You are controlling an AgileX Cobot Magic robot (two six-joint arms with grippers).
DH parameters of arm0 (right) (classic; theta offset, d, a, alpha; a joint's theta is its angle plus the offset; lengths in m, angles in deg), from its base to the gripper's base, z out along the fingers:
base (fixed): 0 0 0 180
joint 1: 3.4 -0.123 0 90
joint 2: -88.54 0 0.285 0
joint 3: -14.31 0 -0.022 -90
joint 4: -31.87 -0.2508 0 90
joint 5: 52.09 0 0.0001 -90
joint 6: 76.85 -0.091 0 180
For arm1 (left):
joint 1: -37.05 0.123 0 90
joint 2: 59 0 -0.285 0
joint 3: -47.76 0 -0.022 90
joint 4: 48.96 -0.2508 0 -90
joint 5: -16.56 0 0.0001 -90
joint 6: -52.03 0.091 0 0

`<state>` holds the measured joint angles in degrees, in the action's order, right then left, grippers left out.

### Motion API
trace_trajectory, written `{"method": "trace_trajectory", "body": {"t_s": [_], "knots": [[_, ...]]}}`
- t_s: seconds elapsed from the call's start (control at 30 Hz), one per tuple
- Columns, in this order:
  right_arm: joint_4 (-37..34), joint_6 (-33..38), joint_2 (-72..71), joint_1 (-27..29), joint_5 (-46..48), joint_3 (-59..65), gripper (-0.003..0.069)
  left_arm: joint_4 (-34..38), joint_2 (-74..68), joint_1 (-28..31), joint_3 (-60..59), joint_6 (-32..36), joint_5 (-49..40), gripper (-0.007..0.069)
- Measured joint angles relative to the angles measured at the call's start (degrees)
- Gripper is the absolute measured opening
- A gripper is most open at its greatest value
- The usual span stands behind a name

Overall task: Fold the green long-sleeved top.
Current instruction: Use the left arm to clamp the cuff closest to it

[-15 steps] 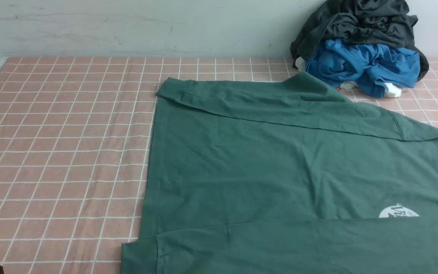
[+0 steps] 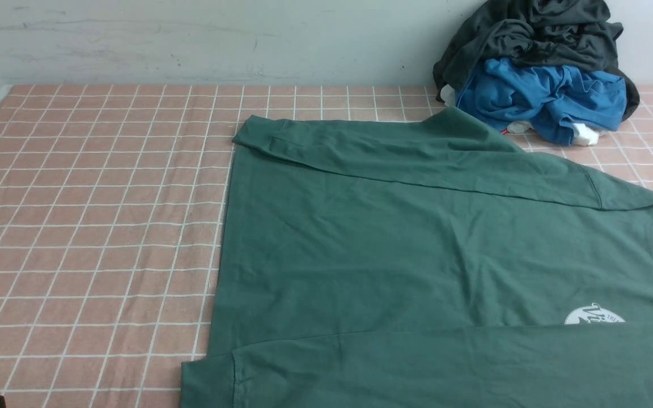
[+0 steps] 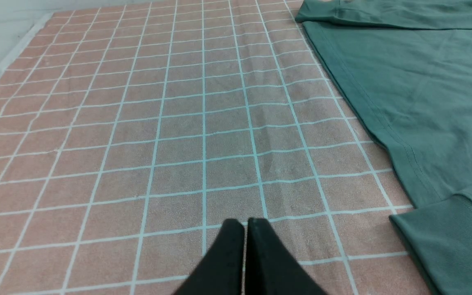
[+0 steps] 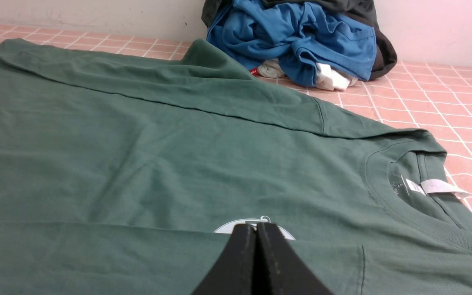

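On table (image 2: 105, 226), right half: long-sleeved top (image 2: 417, 255), flat; garment pile (image 2: 536, 73) behind it, against wall (image 2: 190, 39).

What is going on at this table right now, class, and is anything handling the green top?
Nothing is gripping anything at this moment. The green long-sleeved top lies spread flat on the pink checked cloth, with both sleeves laid in across its body. The left fingers are shut over bare cloth beside the hem. The right fingers are shut over the top near its white logo. A blue garment and a dark grey garment sit piled by the wall.
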<state>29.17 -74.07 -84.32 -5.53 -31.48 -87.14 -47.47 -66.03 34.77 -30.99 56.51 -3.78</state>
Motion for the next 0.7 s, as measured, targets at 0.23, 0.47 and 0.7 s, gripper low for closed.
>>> {"method": "trace_trajectory", "body": {"t_s": [0.23,0.47,0.7], "knots": [[0.0,0.0,0.0,0.0,0.0,0.0,-0.0014,0.0,0.0,0.0,0.0,0.0,0.0,-0.0003],[0.0,0.0,0.0,0.0,0.0,0.0,-0.0014,0.0,0.0,0.0,0.0,1.05,0.05,-0.0003],[1.99,0.01,0.0,0.0,-4.74,0.23,-0.0014,0.0,0.0,0.0,-0.18,1.13,8.95,-0.0003]]}}
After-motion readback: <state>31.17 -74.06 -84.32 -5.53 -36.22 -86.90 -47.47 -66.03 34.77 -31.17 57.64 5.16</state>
